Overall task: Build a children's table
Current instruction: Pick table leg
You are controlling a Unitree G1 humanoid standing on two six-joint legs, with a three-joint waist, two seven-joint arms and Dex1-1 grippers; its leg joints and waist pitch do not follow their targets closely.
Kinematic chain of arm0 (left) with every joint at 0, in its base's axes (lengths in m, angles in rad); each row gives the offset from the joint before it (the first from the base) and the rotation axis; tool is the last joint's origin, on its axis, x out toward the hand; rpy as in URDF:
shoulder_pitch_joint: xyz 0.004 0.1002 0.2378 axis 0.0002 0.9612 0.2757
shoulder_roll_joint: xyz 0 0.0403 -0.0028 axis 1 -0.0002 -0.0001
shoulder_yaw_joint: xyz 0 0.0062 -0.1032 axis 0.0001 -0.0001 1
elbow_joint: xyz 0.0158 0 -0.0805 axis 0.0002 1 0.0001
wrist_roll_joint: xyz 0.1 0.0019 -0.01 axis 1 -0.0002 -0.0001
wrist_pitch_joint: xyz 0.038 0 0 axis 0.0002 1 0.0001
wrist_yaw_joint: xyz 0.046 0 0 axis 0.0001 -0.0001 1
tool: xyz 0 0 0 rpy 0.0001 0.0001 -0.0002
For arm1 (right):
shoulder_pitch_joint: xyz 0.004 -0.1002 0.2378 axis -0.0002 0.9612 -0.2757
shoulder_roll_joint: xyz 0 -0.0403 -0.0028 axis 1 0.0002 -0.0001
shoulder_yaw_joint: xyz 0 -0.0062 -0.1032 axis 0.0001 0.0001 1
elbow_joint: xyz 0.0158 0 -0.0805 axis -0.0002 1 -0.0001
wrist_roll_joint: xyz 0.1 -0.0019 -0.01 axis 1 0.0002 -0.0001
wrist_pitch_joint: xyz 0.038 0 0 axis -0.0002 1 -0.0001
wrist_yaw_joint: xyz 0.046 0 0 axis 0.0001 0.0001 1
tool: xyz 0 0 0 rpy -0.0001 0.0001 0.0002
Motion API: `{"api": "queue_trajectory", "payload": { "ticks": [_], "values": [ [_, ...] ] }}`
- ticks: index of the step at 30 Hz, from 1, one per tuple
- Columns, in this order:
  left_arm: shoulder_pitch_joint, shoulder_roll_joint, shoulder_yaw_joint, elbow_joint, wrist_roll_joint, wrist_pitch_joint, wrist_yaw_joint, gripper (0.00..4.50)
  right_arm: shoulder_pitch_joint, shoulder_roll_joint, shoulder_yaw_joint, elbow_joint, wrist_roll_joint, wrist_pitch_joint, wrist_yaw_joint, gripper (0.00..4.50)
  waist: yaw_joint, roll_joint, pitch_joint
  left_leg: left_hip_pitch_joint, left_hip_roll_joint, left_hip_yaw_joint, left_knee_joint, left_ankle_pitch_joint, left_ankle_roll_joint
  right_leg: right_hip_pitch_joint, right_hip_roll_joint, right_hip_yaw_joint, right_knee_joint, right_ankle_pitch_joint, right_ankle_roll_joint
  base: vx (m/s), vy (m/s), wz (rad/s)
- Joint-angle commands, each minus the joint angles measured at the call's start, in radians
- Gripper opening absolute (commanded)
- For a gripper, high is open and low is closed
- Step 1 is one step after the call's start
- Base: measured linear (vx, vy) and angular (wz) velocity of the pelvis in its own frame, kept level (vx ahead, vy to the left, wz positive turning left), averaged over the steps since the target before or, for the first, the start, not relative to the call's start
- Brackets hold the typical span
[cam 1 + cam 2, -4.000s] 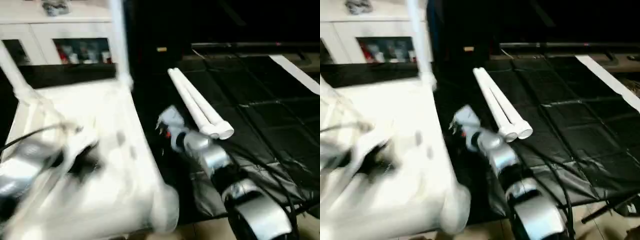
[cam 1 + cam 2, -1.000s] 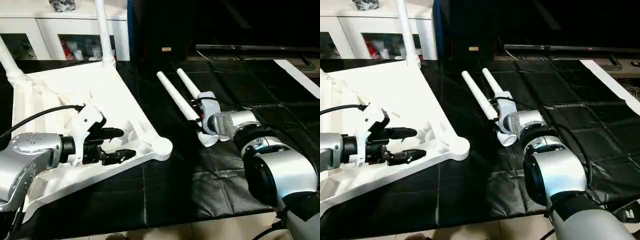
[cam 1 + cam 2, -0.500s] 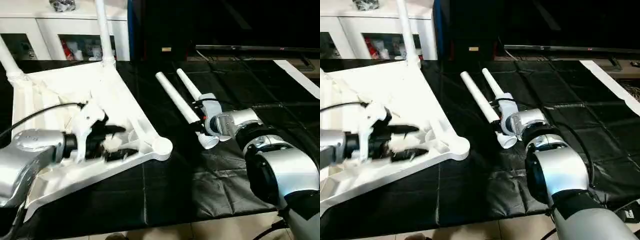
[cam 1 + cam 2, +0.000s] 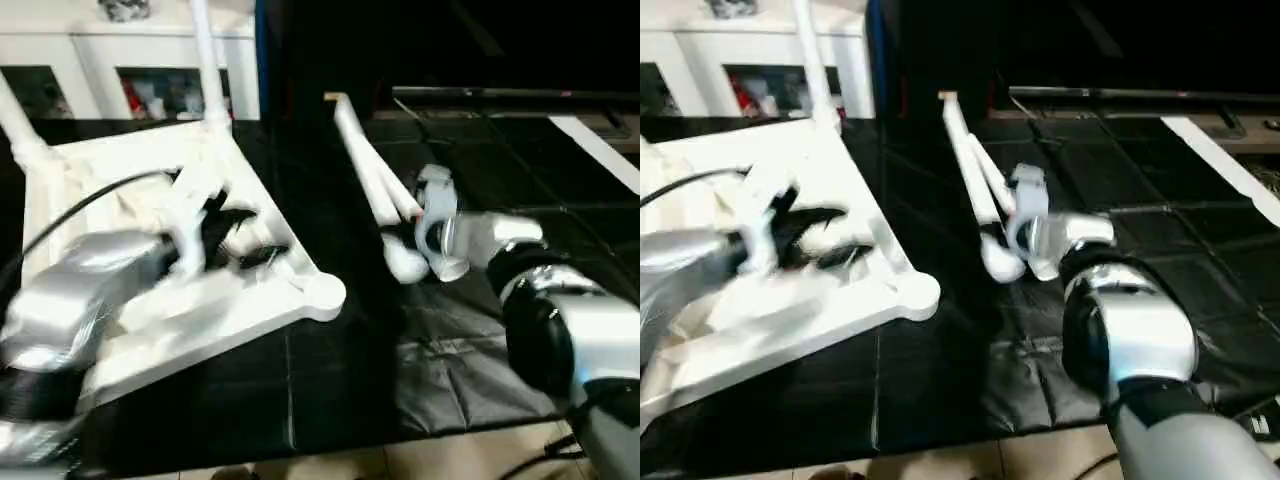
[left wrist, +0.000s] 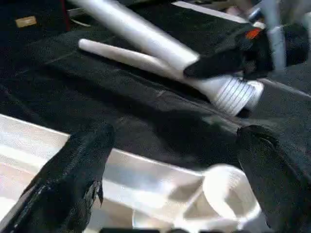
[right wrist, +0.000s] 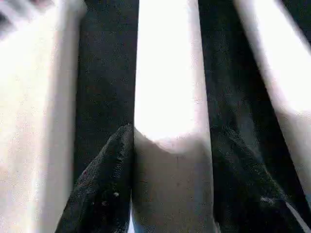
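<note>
The children's table top (image 4: 200,300) lies upside down at the left on a black mat, ribs up. Two legs (image 4: 207,70) (image 4: 18,120) stand in its far corners, and a round near-corner socket (image 4: 325,292) is empty. My left gripper (image 4: 262,235) hovers open over the top's ribs just behind that socket (image 5: 228,194), holding nothing. My right gripper (image 6: 170,141) is shut on a loose leg (image 4: 365,150) near its threaded thick end (image 5: 233,94), tilted with its thin tip raised. Another loose leg (image 5: 121,54) lies on the mat beside it.
A white cabinet (image 4: 130,60) with glass doors stands behind the table top. The black mat (image 4: 470,350) stretches right to a white strip (image 4: 600,145). Light floor (image 4: 450,460) shows past the mat's near edge.
My right gripper closed on the leg and lifted it, swinging its thin tip up and back. My left gripper moved farther back over the table top, staying open.
</note>
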Motion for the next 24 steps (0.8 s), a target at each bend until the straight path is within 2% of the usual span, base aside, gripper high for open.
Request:
{"api": "queue_trajectory", "payload": {
  "ticks": [1, 2, 3, 4, 5, 7, 9, 10, 11, 12, 14, 15, 16, 18, 20, 21, 22, 24],
  "values": [
    [-0.018, -0.013, 0.000, 0.031, 0.020, -0.015, 0.037, 4.50, -0.023, -0.006, -0.043, -0.035, 0.050, -0.040, 0.010, 1.87, 0.001, 0.028, -0.083, 0.011, 0.015, -0.003, -0.057, -0.225, -0.042, 0.060, -0.067, 0.046, -0.067, -0.151, -0.196, 0.000, 0.000, 0.00],
    [-0.040, -0.051, 0.005, 0.059, 0.029, -0.038, 0.072, 4.50, -0.014, 0.007, -0.098, -0.071, 0.113, -0.080, 0.040, 1.87, 0.001, 0.029, -0.085, 0.010, 0.015, -0.005, -0.057, -0.211, -0.039, 0.063, -0.067, 0.045, -0.063, -0.138, -0.202, 0.000, 0.000, 0.00],
    [-0.063, -0.097, 0.014, 0.084, 0.026, -0.058, 0.105, 4.50, 0.003, 0.021, -0.143, -0.120, 0.169, -0.108, 0.077, 1.87, 0.001, 0.039, -0.086, 0.010, 0.014, -0.003, -0.053, -0.214, -0.030, 0.062, -0.067, 0.046, -0.065, -0.126, -0.205, 0.000, 0.000, 0.00],
    [-0.073, -0.116, 0.019, 0.092, 0.022, -0.063, 0.116, 4.50, 0.011, 0.027, -0.156, -0.140, 0.186, -0.113, 0.091, 1.87, 0.001, 0.033, -0.087, 0.010, 0.016, -0.002, -0.053, -0.204, -0.017, 0.064, -0.067, 0.045, -0.066, -0.104, -0.210, 0.000, 0.000, 0.00],
    [-0.085, -0.138, 0.022, 0.103, 0.019, -0.071, 0.127, 4.50, 0.023, 0.037, -0.169, -0.170, 0.205, -0.103, 0.092, 1.87, 0.002, 0.036, -0.088, 0.008, 0.016, -0.004, -0.053, -0.180, -0.006, 0.066, -0.066, 0.044, -0.062, -0.076, -0.225, 0.000, 0.000, 0.00],
    [-0.103, -0.167, 0.025, 0.121, 0.021, -0.089, 0.146, 4.50, 0.044, 0.056, -0.180, -0.220, 0.228, -0.087, 0.098, 1.87, 0.003, 0.033, -0.090, 0.007, 0.016, -0.003, -0.052, -0.160, 0.006, 0.068, -0.067, 0.042, -0.061, -0.060, -0.236, 0.000, 0.000, 0.00],
    [-0.124, -0.201, 0.030, 0.144, 0.018, -0.107, 0.168, 4.50, 0.094, 0.096, -0.176, -0.322, 0.257, -0.112, 0.129, 1.87, 0.003, 0.031, -0.088, 0.006, 0.015, -0.002, -0.052, -0.151, 0.015, 0.069, -0.067, 0.043, -0.064, -0.055, -0.233, 0.000, 0.000, 0.00],
    [-0.124, -0.201, 0.030, 0.144, 0.018, -0.107, 0.168, 4.50, 0.094, 0.096, -0.176, -0.323, 0.257, -0.112, 0.129, 1.87, 0.004, 0.032, -0.090, 0.006, 0.017, -0.003, -0.053, -0.146, 0.016, 0.069, -0.068, 0.042, -0.062, -0.058, -0.233, 0.000, 0.000, 0.00],
    [-0.128, -0.208, 0.031, 0.147, 0.015, -0.115, 0.170, 4.50, 0.113, 0.107, -0.164, -0.358, 0.258, -0.126, 0.151, 1.87, 0.003, 0.032, -0.090, 0.007, 0.017, -0.003, -0.052, -0.148, 0.014, 0.068, -0.069, 0.041, -0.062, -0.066, -0.234, 0.000, 0.000, 0.00],
    [-0.135, -0.217, 0.033, 0.150, 0.010, -0.125, 0.169, 4.50, 0.134, 0.115, -0.148, -0.397, 0.261, -0.108, 0.171, 1.87, 0.003, 0.019, -0.089, 0.006, 0.016, -0.001, -0.054, -0.147, 0.018, 0.070, -0.069, 0.041, -0.067, -0.084, -0.230, 0.000, 0.000, 0.00],
    [-0.143, -0.232, 0.043, 0.154, -0.002, -0.125, 0.170, 4.50, 0.163, 0.128, -0.131, -0.452, 0.268, -0.085, 0.185, 1.87, 0.006, 0.024, -0.090, 0.008, 0.019, -0.003, -0.053, -0.135, 0.015, 0.068, -0.071, 0.042, -0.065, -0.099, -0.222, 0.000, 0.000, 0.00],
    [-0.161, -0.263, 0.065, 0.157, -0.036, -0.114, 0.166, 4.50, 0.231, 0.144, -0.085, -0.571, 0.291, -0.028, 0.247, 1.87, 0.004, 0.015, -0.090, 0.006, 0.019, -0.002, -0.055, -0.136, 0.017, 0.069, -0.071, 0.041, -0.067, -0.108, -0.222, 0.000, 0.000, 0.00],
    [-0.171, -0.280, 0.082, 0.160, -0.059, -0.103, 0.167, 4.50, 0.266, 0.145, -0.064, -0.628, 0.308, 0.011, 0.280, 1.86, 0.008, 0.008, -0.087, 0.008, 0.017, 0.001, -0.054, -0.129, 0.026, 0.072, -0.070, 0.044, -0.070, -0.107, -0.209, 0.000, 0.000, 0.00],
    [-0.182, -0.299, 0.105, 0.165, -0.088, -0.087, 0.172, 4.50, 0.303, 0.146, -0.043, -0.687, 0.326, 0.035, 0.317, 1.86, 0.012, 0.013, -0.087, 0.006, 0.017, 0.000, -0.055, -0.117, 0.034, 0.072, -0.071, 0.044, -0.071, -0.107, -0.205, 0.000, 0.000, 0.00],
    [-0.200, -0.330, 0.149, 0.175, -0.159, -0.045, 0.174, 4.50, 0.375, 0.141, 0.002, -0.798, 0.361, 0.089, 0.379, 1.86, 0.013, 0.008, -0.085, 0.007, 0.016, 0.001, -0.055, -0.129, 0.031, 0.071, -0.072, 0.044, -0.076, -0.145, -0.200, 0.000, 0.000, 0.00],
    [-0.201, -0.333, 0.153, 0.176, -0.166, -0.042, 0.173, 4.50, 0.383, 0.141, 0.007, -0.810, 0.364, 0.094, 0.383, 1.86, 0.018, 0.009, -0.084, 0.007, 0.017, -0.001, -0.055, -0.135, 0.028, 0.069, -0.075, 0.044, -0.078, -0.173, -0.188, 0.000, 0.000, 0.00],
    [-0.209, -0.350, 0.176, 0.178, -0.214, -0.017, 0.169, 4.50, 0.441, 0.135, 0.045, -0.899, 0.390, 0.149, 0.421, 1.86, 0.018, 0.004, -0.081, 0.007, 0.015, 0.001, -0.057, -0.141, 0.027, 0.070, -0.072, 0.043, -0.084, -0.207, -0.173, 0.000, 0.000, 0.00],
    [-0.216, -0.371, 0.199, 0.174, -0.261, 0.010, 0.164, 4.50, 0.495, 0.127, 0.080, -0.980, 0.416, 0.193, 0.453, 1.86, 0.024, 0.006, -0.083, 0.008, 0.017, -0.001, -0.057, -0.134, 0.026, 0.069, -0.073, 0.044, -0.085, -0.220, -0.157, 0.000, 0.000, 0.00]
  ]
}}
